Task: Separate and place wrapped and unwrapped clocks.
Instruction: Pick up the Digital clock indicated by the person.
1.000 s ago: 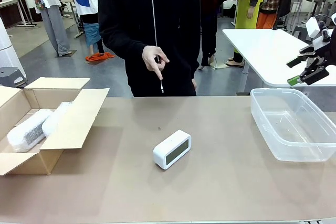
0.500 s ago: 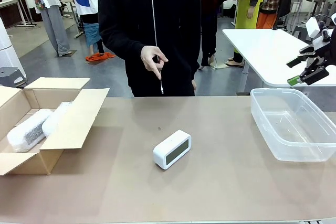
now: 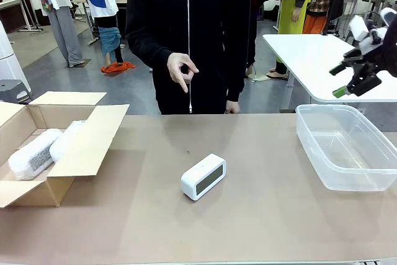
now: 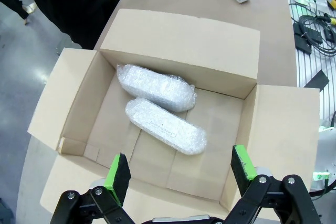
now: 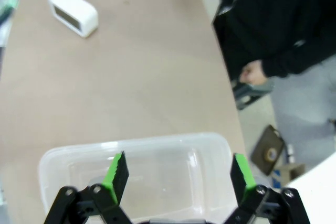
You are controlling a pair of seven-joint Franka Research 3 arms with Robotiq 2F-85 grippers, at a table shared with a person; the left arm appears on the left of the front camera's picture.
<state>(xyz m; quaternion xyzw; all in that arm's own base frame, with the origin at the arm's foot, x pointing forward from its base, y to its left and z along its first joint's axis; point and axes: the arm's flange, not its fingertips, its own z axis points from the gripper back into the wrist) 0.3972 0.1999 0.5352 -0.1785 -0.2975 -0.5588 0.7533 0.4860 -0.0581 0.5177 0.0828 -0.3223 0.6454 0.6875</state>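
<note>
1. We find the bare clock (image 3: 203, 177) lying near the middle of the bench (image 3: 260, 215), screen towards our side.
2. We find two wrapped clocks (image 4: 157, 86) (image 4: 167, 126) side by side and touching inside the open cardboard box (image 4: 181, 43) at the bench's left end.
3. Our left tool (image 4: 181, 169) hangs above that box, jaws wide apart, gripping nothing.
4. Our right tool (image 3: 347, 79) is raised over the clear plastic tub (image 3: 322, 153), jaws spread, empty.
5. The tub appears empty, though its wrist view is blurred.
6. A person's hand (image 3: 180, 68) is held up at the far edge.
</note>
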